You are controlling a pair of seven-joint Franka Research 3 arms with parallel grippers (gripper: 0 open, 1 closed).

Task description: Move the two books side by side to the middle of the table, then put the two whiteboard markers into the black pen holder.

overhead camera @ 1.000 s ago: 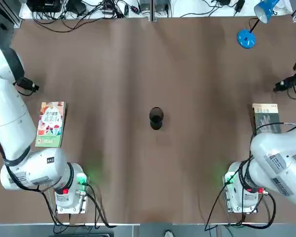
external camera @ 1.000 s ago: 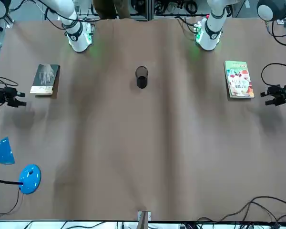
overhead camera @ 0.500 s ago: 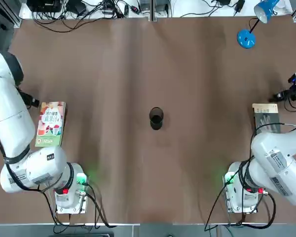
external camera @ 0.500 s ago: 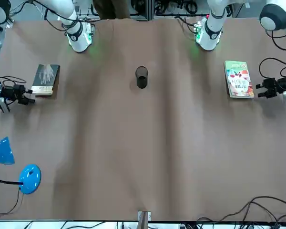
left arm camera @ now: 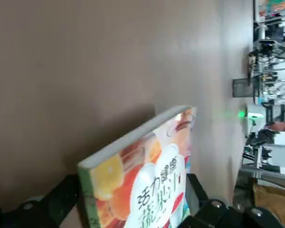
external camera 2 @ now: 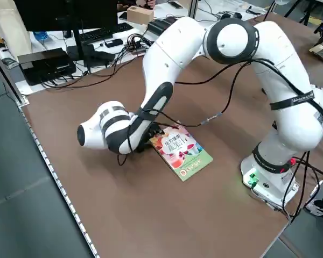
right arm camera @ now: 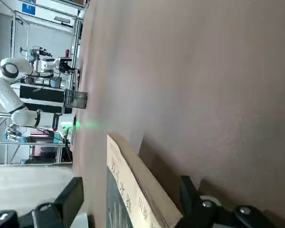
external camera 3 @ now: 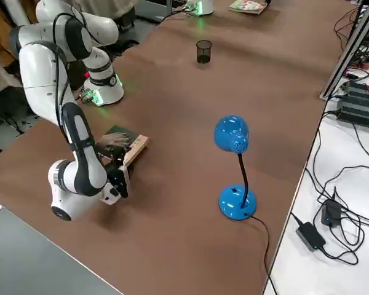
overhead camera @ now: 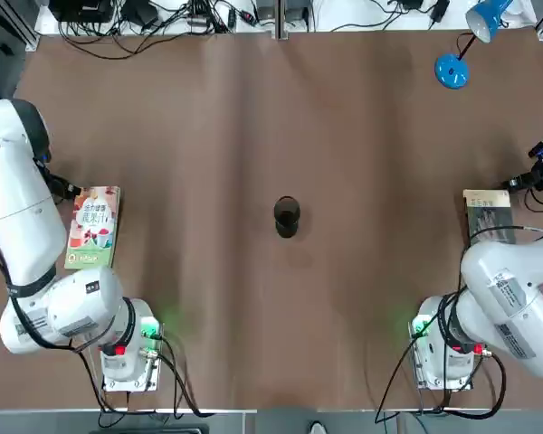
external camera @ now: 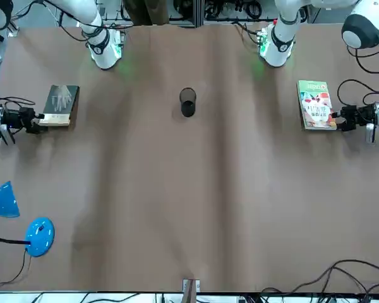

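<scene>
While both arms reach out low over the large plain brown worktop [overhead camera: 253,117], each pincer sits at the far short end of a book. Close to the worktop's left edge lies the thin paperback with the colourful green, white and red cover [overhead camera: 92,227], flat, about midway between the near and far edges. The left pincer [external camera: 342,117] has its black fingers spread apart on either side of that book's far end, and the left wrist view shows the cover's corner [left arm camera: 147,175] lying between the two fingers [left arm camera: 61,199], which are open around it rather than clamped. Close to the worktop's right edge lies the thin dark grey-green paperback showing a pale hand [external camera: 60,105], also flat. The right pincer [external camera: 31,118] meets its far end with fingers likewise parted; in the right wrist view the book's edge [right arm camera: 133,190] sits between them. A small black round pen holder [overhead camera: 287,217] stands upright near the worktop's centre, well apart from both books. A blue round-based desk lamp [overhead camera: 452,68] stands at the far right corner
</scene>
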